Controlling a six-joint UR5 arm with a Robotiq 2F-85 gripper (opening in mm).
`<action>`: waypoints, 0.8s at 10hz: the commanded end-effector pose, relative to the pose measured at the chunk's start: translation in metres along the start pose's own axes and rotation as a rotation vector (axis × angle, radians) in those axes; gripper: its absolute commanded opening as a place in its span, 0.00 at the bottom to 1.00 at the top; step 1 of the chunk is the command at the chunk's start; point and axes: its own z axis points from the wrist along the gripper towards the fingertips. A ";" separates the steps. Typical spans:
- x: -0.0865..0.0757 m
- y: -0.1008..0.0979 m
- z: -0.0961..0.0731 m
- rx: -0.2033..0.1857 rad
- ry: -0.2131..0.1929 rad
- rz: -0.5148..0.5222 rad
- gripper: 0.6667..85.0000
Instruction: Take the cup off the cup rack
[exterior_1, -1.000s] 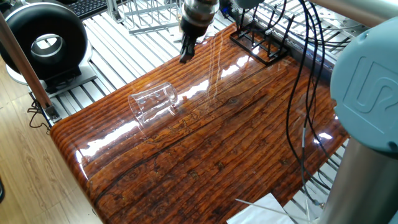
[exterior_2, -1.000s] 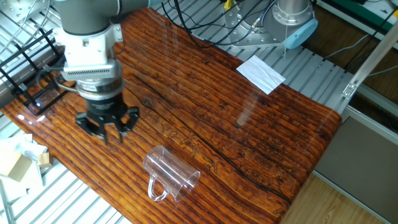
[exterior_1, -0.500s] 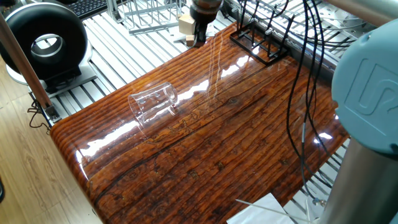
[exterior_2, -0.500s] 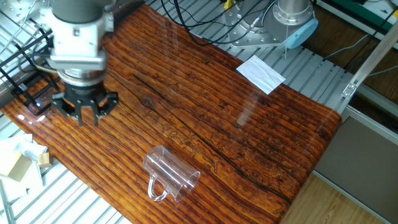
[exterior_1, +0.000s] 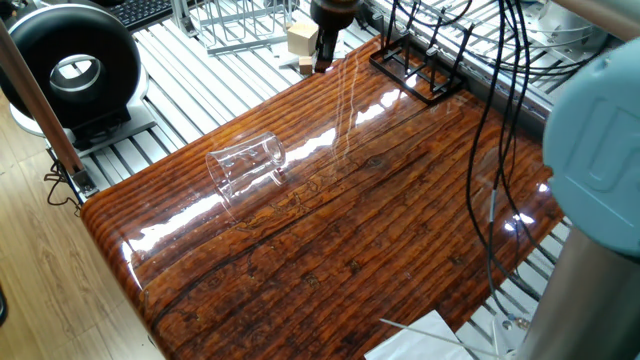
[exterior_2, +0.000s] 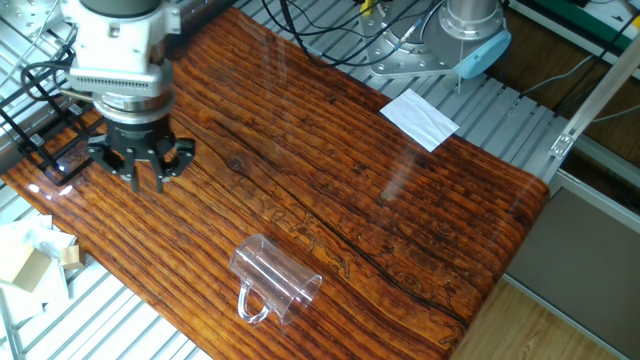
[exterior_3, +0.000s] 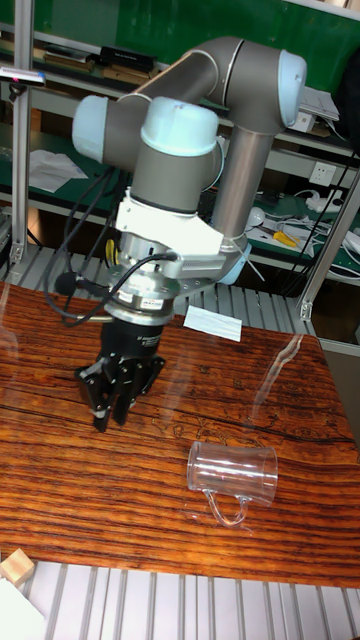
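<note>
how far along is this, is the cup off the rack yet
Done: the cup lies on its side on the wooden table, clear of the black cup rack. In hand: nothing; the gripper hangs empty, away from the cup. Left: apparently nothing.

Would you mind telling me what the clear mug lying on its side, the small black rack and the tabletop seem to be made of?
The clear mug looks like glass, perhaps clear plastic: the wood grain shows through it. The small black rack seems thin metal wire with a dark coating, judging by its slim rods. The tabletop looks like striped brown wood under glossy varnish, given the bright reflections.
</note>
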 end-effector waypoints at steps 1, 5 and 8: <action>-0.003 0.026 -0.001 -0.021 -0.005 0.276 0.36; -0.004 0.033 0.010 -0.060 0.005 0.247 0.31; 0.013 -0.028 0.014 0.086 0.068 0.073 0.31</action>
